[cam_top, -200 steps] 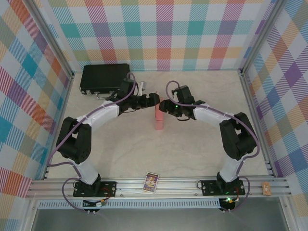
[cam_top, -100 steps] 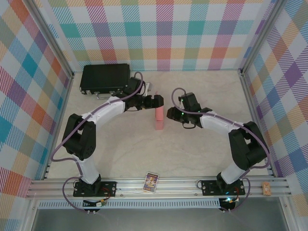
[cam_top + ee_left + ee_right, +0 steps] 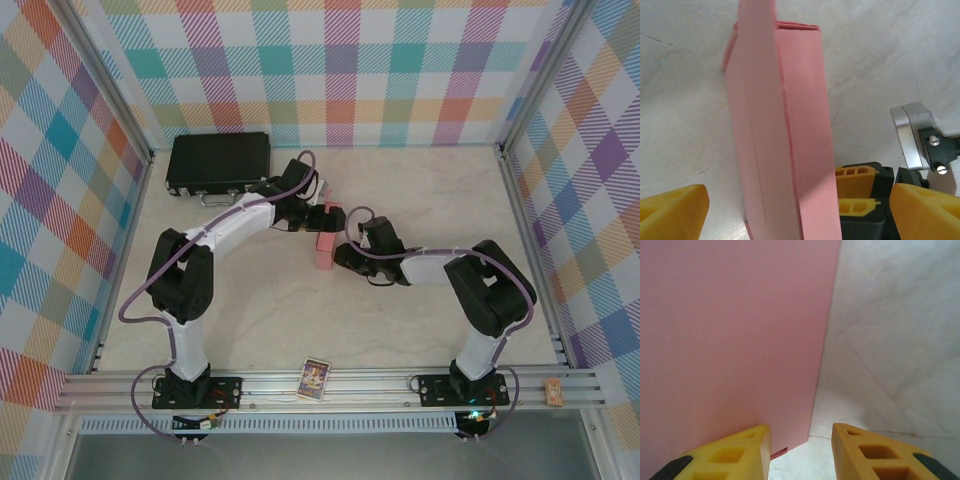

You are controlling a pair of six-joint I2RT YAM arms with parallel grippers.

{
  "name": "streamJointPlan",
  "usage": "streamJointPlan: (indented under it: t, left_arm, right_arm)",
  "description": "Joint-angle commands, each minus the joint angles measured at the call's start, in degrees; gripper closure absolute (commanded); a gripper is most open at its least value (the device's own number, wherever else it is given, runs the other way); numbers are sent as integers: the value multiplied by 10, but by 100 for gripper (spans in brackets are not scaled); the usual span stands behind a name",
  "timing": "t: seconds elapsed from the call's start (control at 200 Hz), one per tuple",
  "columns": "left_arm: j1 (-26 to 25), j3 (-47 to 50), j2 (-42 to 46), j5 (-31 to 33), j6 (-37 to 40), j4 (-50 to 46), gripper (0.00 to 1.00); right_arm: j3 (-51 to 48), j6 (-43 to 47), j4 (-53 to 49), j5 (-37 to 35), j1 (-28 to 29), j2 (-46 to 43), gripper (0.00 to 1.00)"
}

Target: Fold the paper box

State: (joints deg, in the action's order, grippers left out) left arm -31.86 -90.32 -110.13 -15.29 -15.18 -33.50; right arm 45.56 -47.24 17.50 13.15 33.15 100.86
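Top external view: on the pale surface (image 3: 250,300), the paper box (image 3: 323,255) stands mid-table, formed but not closed. Left claw (image 3: 330,214) straddles it wide open, and right claw (image 3: 344,256) sits narrow at its side, clamping nothing. Next call, I reckon: steady it and tuck a flap.

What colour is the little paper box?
The paper box is plain salmon pink, clearest in the left wrist view.

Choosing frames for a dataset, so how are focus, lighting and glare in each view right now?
Top external: evenly lit and sharp, soft shadows under the arms, no glare. Left wrist: the paper box shows crisp edges. Right wrist: the box sits so close it reads as flat, featureless pink; the yellow fingers look slightly soft.
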Motion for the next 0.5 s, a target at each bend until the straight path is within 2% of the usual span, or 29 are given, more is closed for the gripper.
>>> streamJointPlan:
  t: [0.0,0.25,0.325,0.495]
  left_arm:
    - [-12,-35,-19,27,38,-63,9]
    - [-36,-85,-54,94,99,-127,15]
    - [-41,-103,-67,126,115,-146,20]
    - [-50,-113,-79,157,136,-154,22]
  right_arm:
    - [11,-23,52,19,7,17,62]
    - [16,-15,31,-3,16,10,62]
    - [11,-4,7,-23,16,-5,62]
    - [-3,18,-69,-69,6,-49,61]
